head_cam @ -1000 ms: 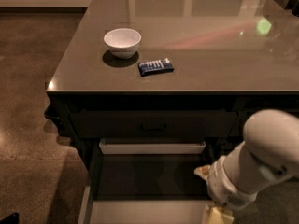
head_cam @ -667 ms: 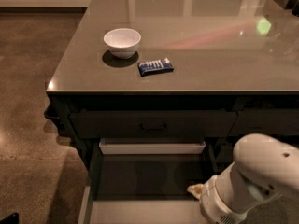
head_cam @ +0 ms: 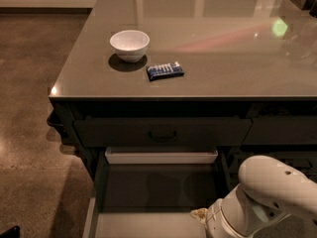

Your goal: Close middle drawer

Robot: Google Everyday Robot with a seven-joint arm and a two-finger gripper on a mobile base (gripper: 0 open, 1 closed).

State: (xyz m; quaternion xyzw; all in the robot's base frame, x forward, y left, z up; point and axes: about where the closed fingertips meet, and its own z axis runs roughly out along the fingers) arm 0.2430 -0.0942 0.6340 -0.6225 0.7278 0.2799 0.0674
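Note:
The middle drawer (head_cam: 158, 187) is pulled out wide under the counter. Its dark inside, white back panel (head_cam: 161, 156) and pale grey left rim (head_cam: 92, 216) all show; its front lies below the picture's bottom edge. My white arm (head_cam: 270, 195) comes in from the lower right. My gripper (head_cam: 200, 215) is at the bottom edge, over the drawer's front right part, and only a small tan piece of it shows.
The closed top drawer (head_cam: 162, 132) with a small loop handle sits just above. On the grey counter (head_cam: 223, 73) stand a white bowl (head_cam: 130, 44) and a blue snack packet (head_cam: 165, 71). A narrower drawer column (head_cam: 282, 130) is to the right. Brown floor lies to the left.
My arm has dropped lower and moved left, over the open drawer's front right part. The gripper has sunk toward the bottom edge. The drawer has not visibly moved.

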